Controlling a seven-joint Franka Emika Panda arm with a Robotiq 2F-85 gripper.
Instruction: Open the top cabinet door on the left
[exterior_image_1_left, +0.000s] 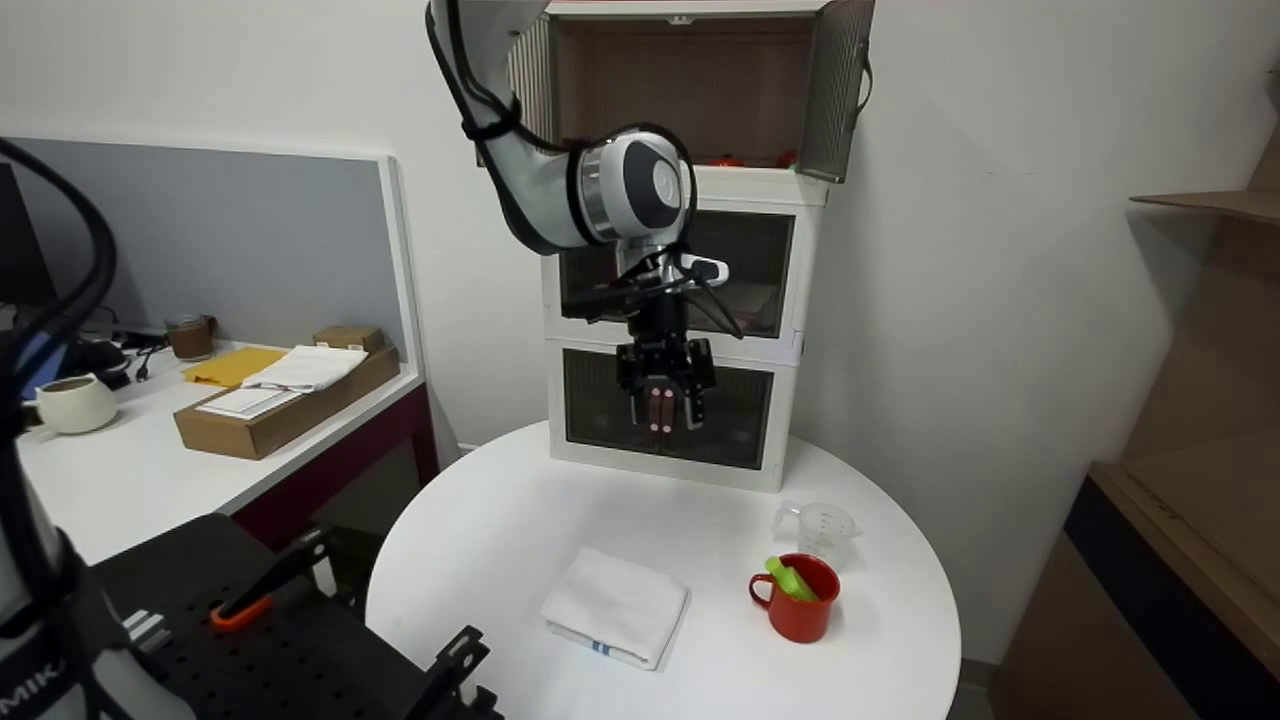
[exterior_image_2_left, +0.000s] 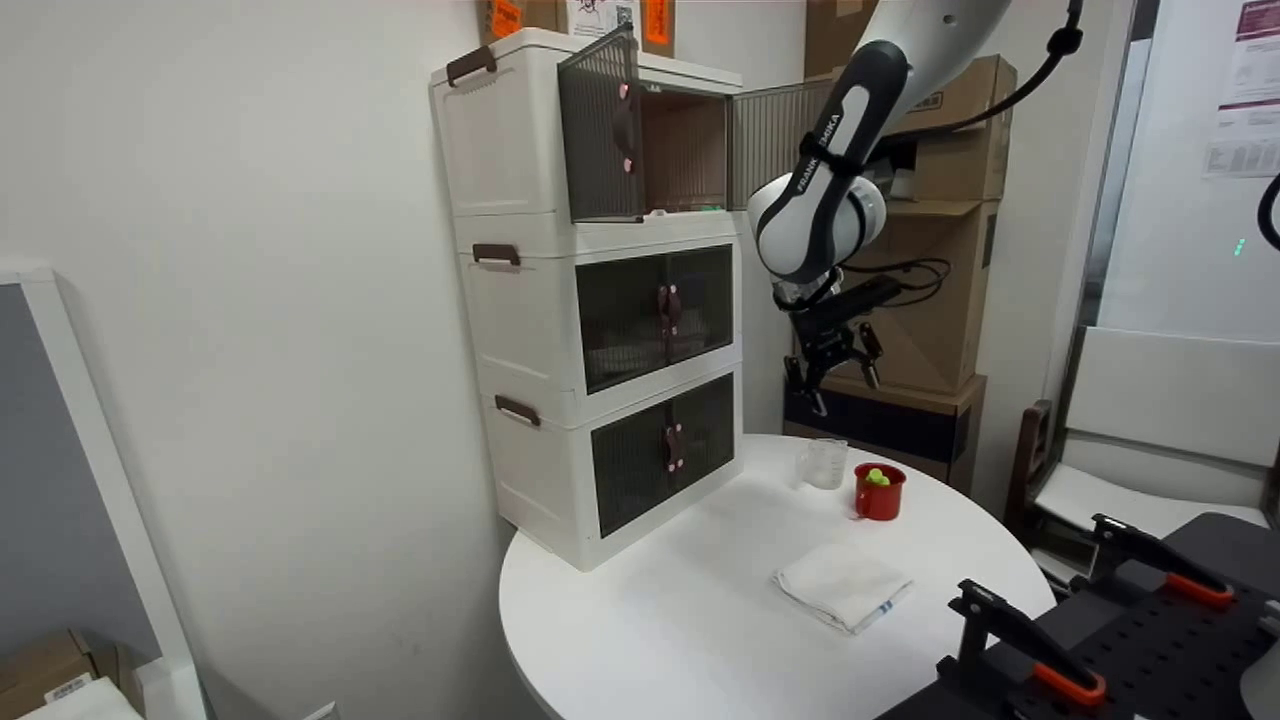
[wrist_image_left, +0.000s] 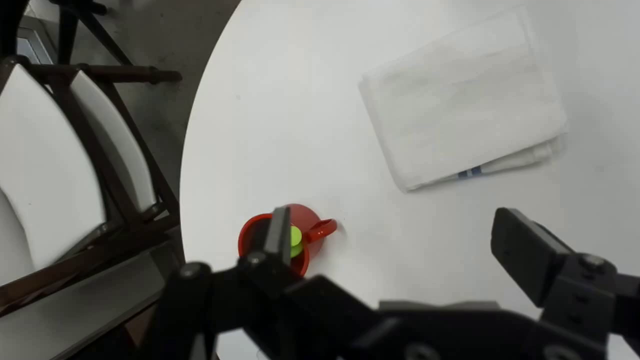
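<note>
The top cabinet door on the left is a dark tinted panel (exterior_image_2_left: 598, 135) that stands swung outward, with its brown handle near the free edge. In an exterior view the arm partly covers this door (exterior_image_1_left: 530, 80). Its twin panel (exterior_image_1_left: 838, 90) also stands swung open on the right, so the inside of the top cabinet (exterior_image_1_left: 680, 80) shows. My gripper (exterior_image_1_left: 665, 410) hangs below door height, in front of the lower cabinets and apart from them. It is open and empty in both exterior views (exterior_image_2_left: 846, 392). In the wrist view its fingers (wrist_image_left: 392, 225) are wide apart above the table.
Two closed cabinets with tinted fronts (exterior_image_2_left: 655, 315) stand below. On the round white table (exterior_image_1_left: 470, 520) are a red mug (exterior_image_1_left: 800, 615) with a green item, a clear measuring cup (exterior_image_1_left: 825, 530) and a folded white towel (exterior_image_1_left: 615, 605). Cardboard boxes (exterior_image_2_left: 925, 300) stand behind the arm.
</note>
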